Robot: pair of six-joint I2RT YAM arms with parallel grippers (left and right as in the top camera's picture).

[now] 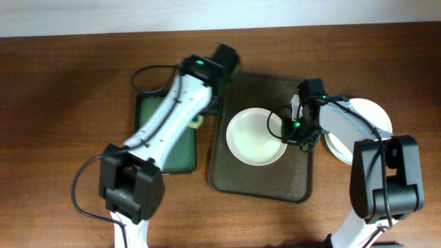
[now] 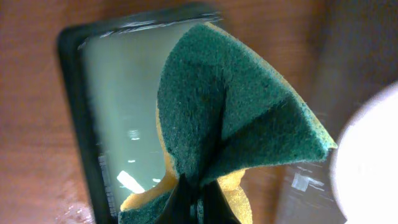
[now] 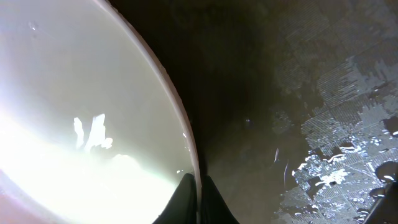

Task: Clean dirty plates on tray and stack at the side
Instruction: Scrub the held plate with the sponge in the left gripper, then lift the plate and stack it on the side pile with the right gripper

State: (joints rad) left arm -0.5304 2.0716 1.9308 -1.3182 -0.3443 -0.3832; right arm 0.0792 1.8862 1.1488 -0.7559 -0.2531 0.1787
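Main risk is the grip. The right gripper [image 3: 198, 193] has its jaws pinched on just the thin right-hand rim of the round white shallow plate [image 1: 251, 138], and the plate lies flat in the middle of the large dark brown rectangular tray [image 1: 296, 186]. The right wrist view shows water beads on the tray, so the plate is probably wet too. An edge-only hold on a wet rim could let the plate pivot or slide out on the lift. A low lift could also catch it on the tray's rim.

No teal smear shows on the plate, so it looks clean and ready to move.

The likely destination is the stack of white plates [image 1: 368, 114] on the wooden desk [image 1: 69, 103], just right of the tray. The right arm's own link lies across that stack and hides part of it, so the count can't be read. A misjudged set-down could knock it.

The left gripper [image 2: 198, 205] has its jaws clamped on a folded green-and-yellow sponge [image 2: 236, 118], over the right edge of the small dark green tray [image 2: 118, 112]. That puts it left of the plate and out of a rightward path. The sponge may drip.
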